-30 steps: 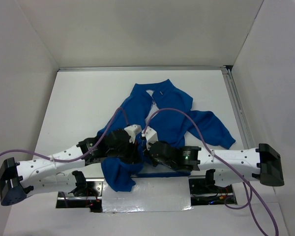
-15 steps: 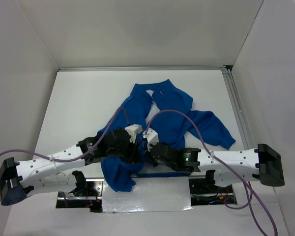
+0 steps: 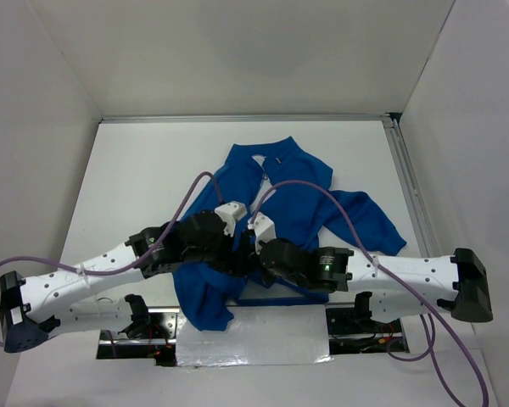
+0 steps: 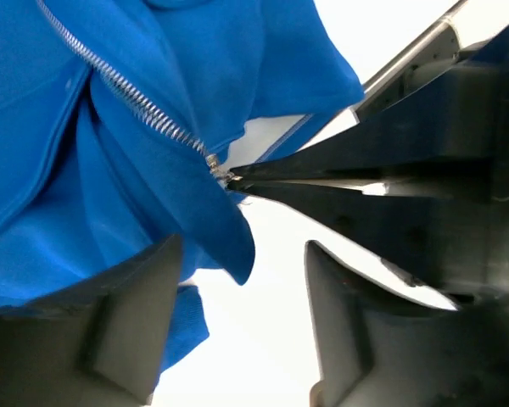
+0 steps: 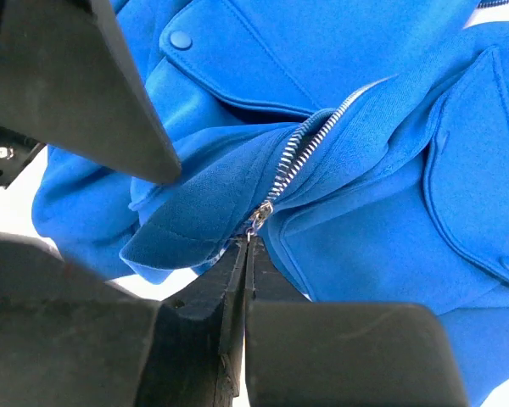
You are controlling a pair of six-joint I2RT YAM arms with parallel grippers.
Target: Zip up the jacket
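White table [image 3: 136, 170], blue jacket [image 3: 297, 191], seemingly part-unzipped

The left arm [image 3: 93, 275] and the right arm [image 3: 399, 271] stretch inward from their bases and meet low at the middle, wrists nearly touching, the left gripper [image 4: 242, 254] with its fingers spread wide apart, the right gripper [image 5: 246, 242] pinched tip to tip on the zipper pull [image 5: 260, 210].

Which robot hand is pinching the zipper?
The right gripper: its fingers are closed on the bottom end of the zipper. The left gripper beside it stands open, gripping nothing.
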